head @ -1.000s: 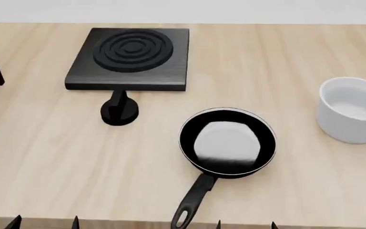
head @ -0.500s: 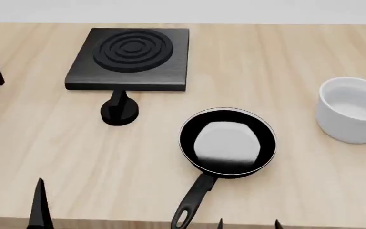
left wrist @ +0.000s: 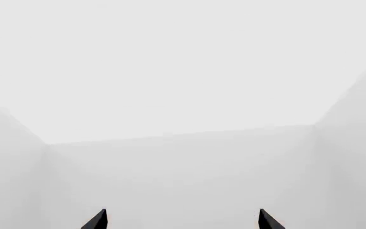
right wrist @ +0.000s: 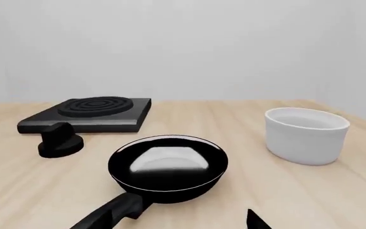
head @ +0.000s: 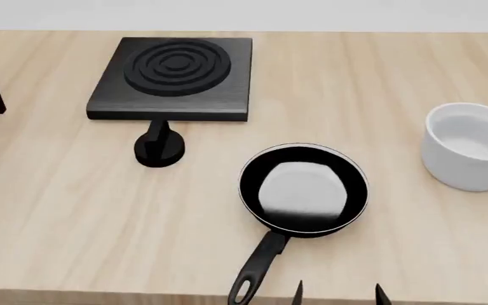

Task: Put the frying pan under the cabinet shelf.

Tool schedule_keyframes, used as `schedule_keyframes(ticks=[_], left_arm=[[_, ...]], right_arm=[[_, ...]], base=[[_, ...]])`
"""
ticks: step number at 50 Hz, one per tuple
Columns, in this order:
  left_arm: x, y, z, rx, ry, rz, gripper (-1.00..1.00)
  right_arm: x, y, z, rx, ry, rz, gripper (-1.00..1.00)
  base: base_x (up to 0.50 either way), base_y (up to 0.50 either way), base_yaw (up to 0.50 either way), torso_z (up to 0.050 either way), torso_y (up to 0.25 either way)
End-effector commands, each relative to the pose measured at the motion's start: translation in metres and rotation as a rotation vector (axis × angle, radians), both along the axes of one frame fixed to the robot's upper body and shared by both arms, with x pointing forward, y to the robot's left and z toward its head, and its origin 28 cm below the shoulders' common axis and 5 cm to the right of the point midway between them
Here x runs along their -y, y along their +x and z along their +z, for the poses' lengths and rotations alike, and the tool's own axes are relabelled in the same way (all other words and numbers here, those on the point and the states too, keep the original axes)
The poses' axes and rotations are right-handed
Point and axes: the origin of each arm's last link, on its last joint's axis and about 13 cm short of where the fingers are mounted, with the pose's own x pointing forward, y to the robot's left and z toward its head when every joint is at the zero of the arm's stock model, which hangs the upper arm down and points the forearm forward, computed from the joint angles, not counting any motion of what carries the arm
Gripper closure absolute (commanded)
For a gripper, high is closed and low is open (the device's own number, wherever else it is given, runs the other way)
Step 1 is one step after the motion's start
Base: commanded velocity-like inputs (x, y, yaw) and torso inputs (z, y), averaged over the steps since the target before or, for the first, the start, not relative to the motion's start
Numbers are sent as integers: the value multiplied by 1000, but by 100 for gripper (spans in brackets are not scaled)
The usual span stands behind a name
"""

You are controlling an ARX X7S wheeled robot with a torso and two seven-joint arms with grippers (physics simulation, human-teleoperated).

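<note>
Two claws | right claw [head: 337,293]: tips apart, open, near frying pan [head: 304,189] handle on table [head: 58,190] | left claw [left wrist: 181,220]: seemingly open, facing blank wall.

You're looking across the counter [right wrist: 247,143] at the frying pan [right wrist: 167,164] — its handle runs toward the camera. Behind it sit the burner plate [right wrist: 91,113] and knob [right wrist: 59,140]; the white bowl [right wrist: 306,135] stands well apart. That dark tip [right wrist: 257,221] is probably one end effector finger.
</note>
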Motion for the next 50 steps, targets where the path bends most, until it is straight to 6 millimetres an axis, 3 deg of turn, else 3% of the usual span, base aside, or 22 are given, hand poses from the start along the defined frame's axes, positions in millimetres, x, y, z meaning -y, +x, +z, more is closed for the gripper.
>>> schedule_keyframes(ticks=[1,11,14,20,35,50], left_arm=[[-3,-27,16,185,5,-42,-100],[-6,-44,18,283,45,-66,-100],[-4,-33,21,298,53,-70,-100],[-3,-28,20,297,68,-69,-100],[-3,-31,19,271,75,-64,-100],[-3,-31,19,261,83,-74,-100]], right_arm=[[0,-4,13,33,-1,-2,-100],[1,-7,16,43,-1,-10,-100],[0,-8,22,51,-12,-10,-100],[3,-8,43,75,-57,-35,-100],[11,-10,120,114,-112,-38,-100],[11,-9,164,158,-117,45,-100]], base=[[0,0,0,0,0],[0,0,0,0,0],[0,0,0,0,0],[0,0,0,0,0],[0,0,0,0,0],[0,0,0,0,0]])
